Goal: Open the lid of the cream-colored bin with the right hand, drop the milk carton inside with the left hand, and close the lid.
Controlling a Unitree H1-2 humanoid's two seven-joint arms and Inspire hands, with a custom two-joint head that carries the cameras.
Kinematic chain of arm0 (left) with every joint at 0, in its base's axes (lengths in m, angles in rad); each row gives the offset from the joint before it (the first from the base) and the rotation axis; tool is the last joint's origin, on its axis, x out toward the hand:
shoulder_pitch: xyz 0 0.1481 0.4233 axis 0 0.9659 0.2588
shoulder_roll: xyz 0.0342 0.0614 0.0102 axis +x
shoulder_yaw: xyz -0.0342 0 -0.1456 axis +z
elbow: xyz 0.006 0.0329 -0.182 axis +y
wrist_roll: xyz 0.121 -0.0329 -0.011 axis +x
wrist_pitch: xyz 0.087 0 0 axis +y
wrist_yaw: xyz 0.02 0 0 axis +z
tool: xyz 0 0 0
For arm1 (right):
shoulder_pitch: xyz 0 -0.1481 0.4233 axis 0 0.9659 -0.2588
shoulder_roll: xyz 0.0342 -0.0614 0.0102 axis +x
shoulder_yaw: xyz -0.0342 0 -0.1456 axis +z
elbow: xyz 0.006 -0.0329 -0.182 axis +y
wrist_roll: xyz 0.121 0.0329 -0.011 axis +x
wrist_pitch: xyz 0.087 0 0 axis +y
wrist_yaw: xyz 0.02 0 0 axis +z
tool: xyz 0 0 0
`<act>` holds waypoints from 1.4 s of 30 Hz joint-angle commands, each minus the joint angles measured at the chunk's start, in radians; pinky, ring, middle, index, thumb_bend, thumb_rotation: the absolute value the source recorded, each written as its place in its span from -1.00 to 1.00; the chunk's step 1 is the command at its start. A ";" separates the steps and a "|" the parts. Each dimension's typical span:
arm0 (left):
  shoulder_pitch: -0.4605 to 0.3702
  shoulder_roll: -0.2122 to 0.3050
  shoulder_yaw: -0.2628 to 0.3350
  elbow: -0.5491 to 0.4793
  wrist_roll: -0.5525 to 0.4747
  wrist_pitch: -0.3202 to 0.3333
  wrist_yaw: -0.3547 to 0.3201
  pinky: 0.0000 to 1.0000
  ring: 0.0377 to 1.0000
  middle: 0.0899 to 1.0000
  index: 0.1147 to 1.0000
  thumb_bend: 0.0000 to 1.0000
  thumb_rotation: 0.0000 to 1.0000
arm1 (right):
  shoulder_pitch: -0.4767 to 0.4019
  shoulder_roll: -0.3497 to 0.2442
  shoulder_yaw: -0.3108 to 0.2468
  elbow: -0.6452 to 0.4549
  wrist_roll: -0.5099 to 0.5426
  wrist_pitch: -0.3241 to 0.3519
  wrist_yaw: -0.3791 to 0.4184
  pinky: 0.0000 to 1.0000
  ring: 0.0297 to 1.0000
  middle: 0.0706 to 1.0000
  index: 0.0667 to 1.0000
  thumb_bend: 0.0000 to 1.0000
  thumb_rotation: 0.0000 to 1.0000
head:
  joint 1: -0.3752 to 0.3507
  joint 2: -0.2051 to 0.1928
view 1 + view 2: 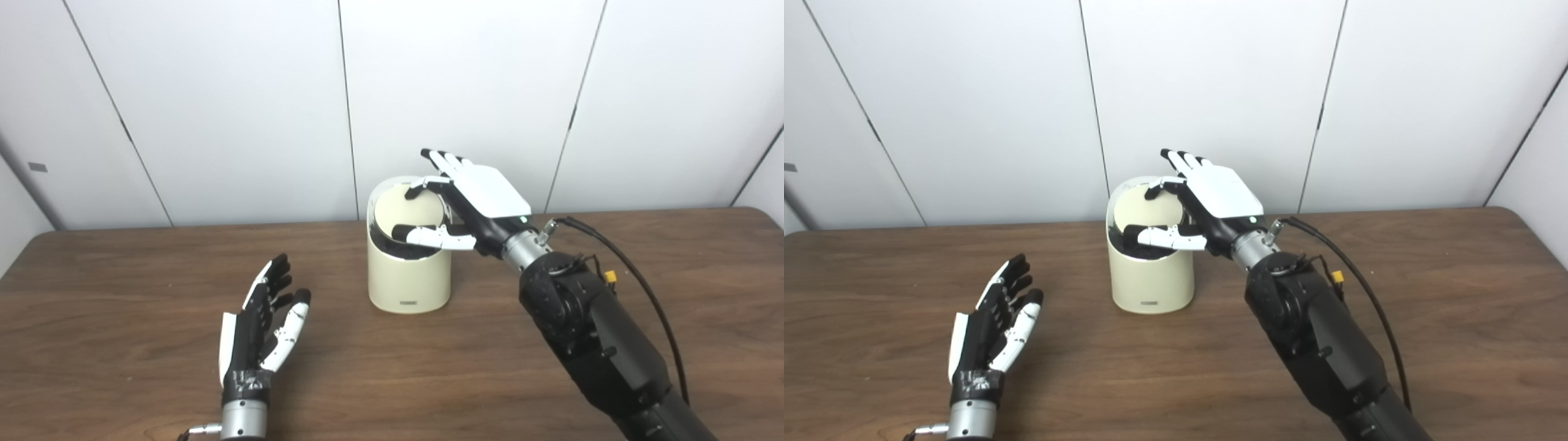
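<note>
Bin (409,269) lid (409,211) under right hand (474,196); left hand (263,324) apart.

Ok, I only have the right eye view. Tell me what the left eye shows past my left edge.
Observer: The far left corner of the table is in view there. Your picture cuts it off.
Operator: Now check the wall above that corner.
Observer: A small grey tag shows whole on the wall. You get only its tip at your edge.
</note>
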 commanded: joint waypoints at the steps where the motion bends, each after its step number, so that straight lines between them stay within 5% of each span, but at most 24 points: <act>1: -0.011 -0.002 -0.002 -0.042 0.007 -0.005 0.000 0.65 0.76 0.78 0.84 -0.07 0.09 | -0.002 -0.016 0.003 -0.031 -0.012 -0.015 0.015 1.00 1.00 1.00 0.37 0.17 1.00 | -0.001 0.000; 29: -0.017 -0.007 -0.002 -0.059 0.014 0.020 0.003 0.62 0.72 0.77 0.85 -0.09 0.06 | 0.122 -0.013 0.014 -0.164 -0.098 -0.015 0.085 1.00 1.00 1.00 0.30 0.15 0.84 | 0.003 0.017; 42: -0.013 -0.018 -0.004 -0.072 0.025 0.022 0.009 0.68 0.74 0.78 0.86 -0.08 0.09 | 0.119 -0.018 0.111 -0.115 -0.298 -0.040 0.098 1.00 1.00 0.99 0.34 0.18 0.99 | 0.015 0.023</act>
